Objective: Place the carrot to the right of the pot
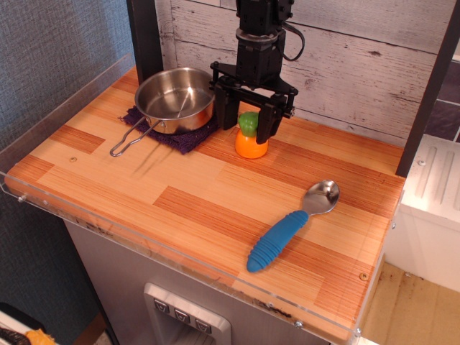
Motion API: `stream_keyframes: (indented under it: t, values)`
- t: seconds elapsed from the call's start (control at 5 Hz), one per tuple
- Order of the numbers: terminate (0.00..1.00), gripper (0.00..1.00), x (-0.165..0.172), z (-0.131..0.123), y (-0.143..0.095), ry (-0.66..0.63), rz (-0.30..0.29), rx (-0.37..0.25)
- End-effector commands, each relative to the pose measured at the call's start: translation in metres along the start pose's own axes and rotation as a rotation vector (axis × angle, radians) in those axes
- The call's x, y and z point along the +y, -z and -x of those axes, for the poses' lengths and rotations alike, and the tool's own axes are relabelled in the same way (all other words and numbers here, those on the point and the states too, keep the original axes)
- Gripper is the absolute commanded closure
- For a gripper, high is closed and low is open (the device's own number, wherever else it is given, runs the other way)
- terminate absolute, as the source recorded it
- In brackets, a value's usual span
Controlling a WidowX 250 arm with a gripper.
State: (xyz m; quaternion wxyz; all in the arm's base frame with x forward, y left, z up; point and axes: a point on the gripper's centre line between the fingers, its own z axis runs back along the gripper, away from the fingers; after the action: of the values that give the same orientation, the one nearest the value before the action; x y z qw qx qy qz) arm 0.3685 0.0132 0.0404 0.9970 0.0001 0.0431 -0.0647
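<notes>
Carrot (251, 141), probably light, stiff, slippery plastic best pinched at its green top, stands on the worktop (215, 194) between the parted, empty-looking pincer (249, 128) fingers.

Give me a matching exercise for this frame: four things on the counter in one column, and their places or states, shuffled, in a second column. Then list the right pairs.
Things:
1. carrot
2. pot
3. spoon
4. gripper

Places or states:
A. sits on a dark purple cloth at the back left
B. lies on the bare wood toward the front right, blue handle nearest the camera
C. stands upright on the wood, green top up, just right of the pot
D. fingers spread either side of the green top

Pairs: 1-C, 2-A, 3-B, 4-D
</notes>
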Motion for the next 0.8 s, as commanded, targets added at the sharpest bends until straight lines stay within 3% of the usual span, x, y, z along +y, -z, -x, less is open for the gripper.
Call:
stream_keyframes:
  t: [0.0, 0.2, 0.6]
  values:
    - [0.0, 0.0, 0.008, 0.027, -0.062, 0.011, 0.011, -0.116]
    - [0.0, 0.0, 0.015, 0.055, -0.085, 0.002, 0.012, -0.141]
    - [0.0, 0.0, 0.023, 0.092, -0.093, -0.046, -0.041, -0.193]
